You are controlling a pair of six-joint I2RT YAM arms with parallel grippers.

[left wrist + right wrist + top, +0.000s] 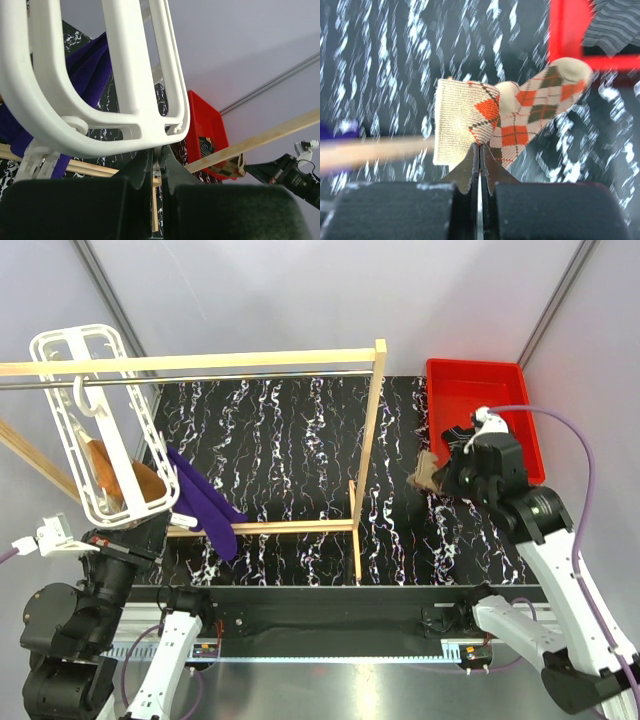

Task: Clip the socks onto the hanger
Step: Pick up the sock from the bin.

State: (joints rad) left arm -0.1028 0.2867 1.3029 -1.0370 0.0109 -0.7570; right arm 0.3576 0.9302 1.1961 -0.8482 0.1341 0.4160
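The white hanger (95, 420) hangs by its hook from the metal rod at the left. An orange-brown sock (125, 475) and a purple sock (200, 500) hang from it. My left gripper (148, 530) is at the hanger's lower edge. In the left wrist view the left gripper (160, 162) is shut on a small white clip just under the hanger's frame (125, 75), beside the purple sock (90, 75). My right gripper (442, 475) is shut on a cream sock with orange diamonds (425, 472), held above the table by the red tray. The right wrist view shows that gripper (480, 150) pinching the sock (500, 115).
A wooden-post frame (372, 420) with a metal rod (250, 377) stands across the black marbled table (290, 440). A red tray (480, 390) at the back right holds a black striped sock (615, 25).
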